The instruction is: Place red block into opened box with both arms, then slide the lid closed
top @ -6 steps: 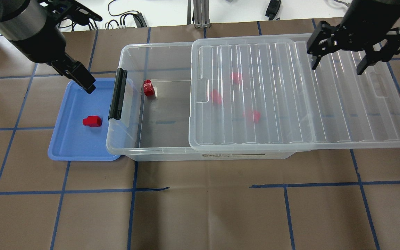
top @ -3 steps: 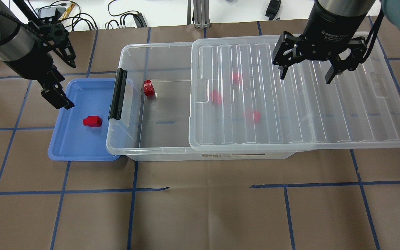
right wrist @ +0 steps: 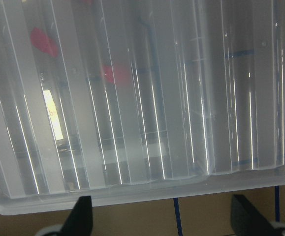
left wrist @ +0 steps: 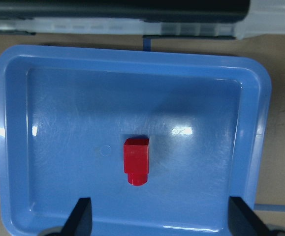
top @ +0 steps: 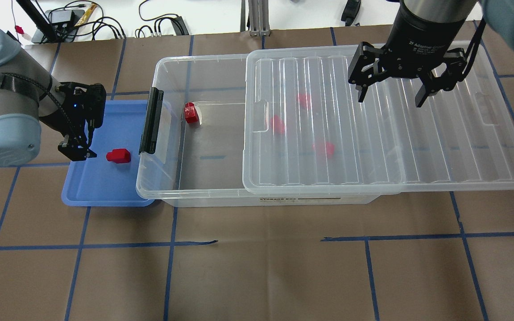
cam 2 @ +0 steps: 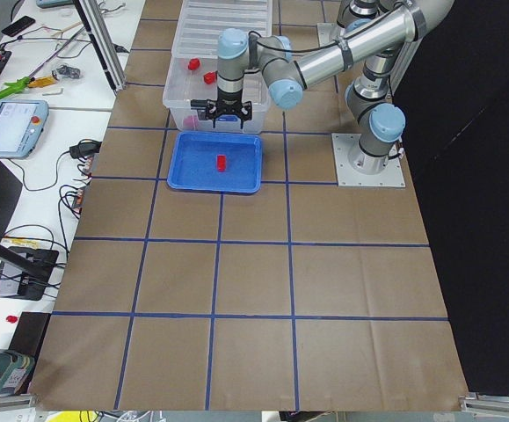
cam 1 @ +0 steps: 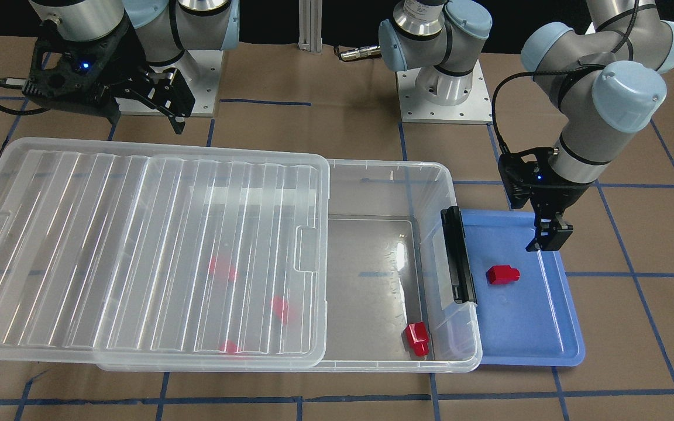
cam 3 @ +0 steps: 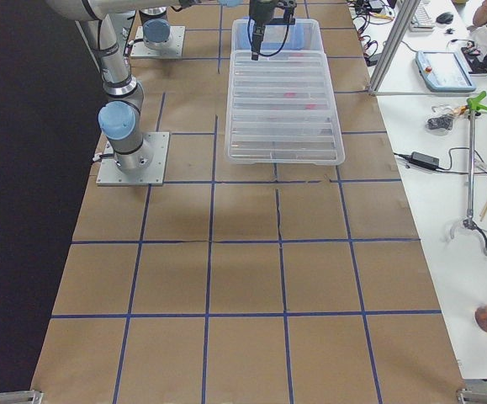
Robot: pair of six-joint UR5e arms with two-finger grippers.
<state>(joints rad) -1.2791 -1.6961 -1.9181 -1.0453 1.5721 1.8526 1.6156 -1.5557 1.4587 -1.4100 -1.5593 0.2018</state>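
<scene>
Left gripper (left wrist: 159,210) and right gripper (top: 389,101) gape wide; we fear an off-centre descent knocking the red block (left wrist: 136,166) aside.

Red block (top: 118,155) lies outside box (top: 203,171), lid (top: 373,151) half-open.

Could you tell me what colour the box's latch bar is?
The latch bar is black, clearest overhead.

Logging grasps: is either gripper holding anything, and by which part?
Nothing held. Left gripper open above the red block; right gripper open over the lid.
</scene>
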